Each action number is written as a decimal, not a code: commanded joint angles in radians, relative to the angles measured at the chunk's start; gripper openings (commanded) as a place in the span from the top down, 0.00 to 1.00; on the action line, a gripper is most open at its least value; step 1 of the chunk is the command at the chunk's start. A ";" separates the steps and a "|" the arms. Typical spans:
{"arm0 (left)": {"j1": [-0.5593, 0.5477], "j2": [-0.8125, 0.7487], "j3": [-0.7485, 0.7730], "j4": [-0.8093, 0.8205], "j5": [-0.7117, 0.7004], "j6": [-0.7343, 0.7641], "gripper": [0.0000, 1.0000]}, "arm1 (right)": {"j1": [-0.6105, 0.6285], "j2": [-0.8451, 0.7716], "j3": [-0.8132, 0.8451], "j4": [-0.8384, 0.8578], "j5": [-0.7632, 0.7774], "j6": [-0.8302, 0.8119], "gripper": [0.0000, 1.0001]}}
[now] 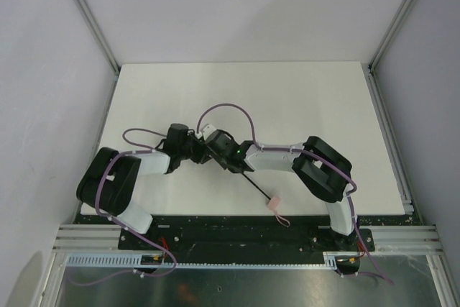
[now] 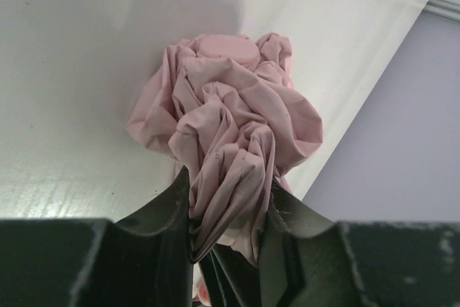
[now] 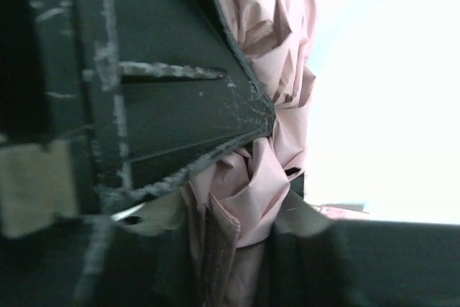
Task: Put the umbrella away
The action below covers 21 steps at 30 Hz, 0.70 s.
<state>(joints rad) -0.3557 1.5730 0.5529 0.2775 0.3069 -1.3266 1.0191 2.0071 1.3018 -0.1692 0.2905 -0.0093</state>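
Note:
The umbrella's pale pink fabric (image 2: 230, 113) is bunched into a crumpled wad above the white table. My left gripper (image 2: 228, 206) is shut on the lower part of this wad. My right gripper (image 3: 237, 213) is shut on the same pink fabric (image 3: 269, 177), close against the dark body of the left gripper (image 3: 158, 84). In the top view both grippers meet at mid-table, left (image 1: 198, 150) and right (image 1: 218, 146), and hide the fabric. The thin black shaft (image 1: 255, 185) runs toward the front right and ends at the small pink handle (image 1: 274, 203) with its strap (image 1: 283, 219).
The white table (image 1: 287, 98) is walled by grey panels on the left, back and right, with metal frame posts at the back corners (image 1: 115, 70). A metal rail (image 1: 244, 235) carrying the arm bases runs along the front edge. Purple cables loop over both arms.

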 commanded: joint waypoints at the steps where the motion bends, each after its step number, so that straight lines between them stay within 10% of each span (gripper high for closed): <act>1: -0.030 -0.010 -0.021 -0.122 -0.004 0.037 0.79 | -0.026 0.074 -0.014 -0.033 -0.055 -0.001 0.99; 8: -0.017 -0.023 -0.028 -0.155 -0.008 0.063 0.06 | -0.070 0.005 -0.023 -0.023 -0.257 -0.026 1.00; 16: -0.017 0.028 0.016 -0.155 -0.021 0.081 0.02 | -0.097 -0.090 -0.031 0.004 -0.561 -0.003 1.00; 21: -0.019 -0.003 0.021 -0.121 -0.024 0.079 0.24 | -0.136 -0.114 -0.062 0.049 -0.670 0.056 1.00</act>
<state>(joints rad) -0.3580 1.5593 0.5774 0.2153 0.3016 -1.3045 0.8902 1.9579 1.2613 -0.1562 -0.1841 -0.0036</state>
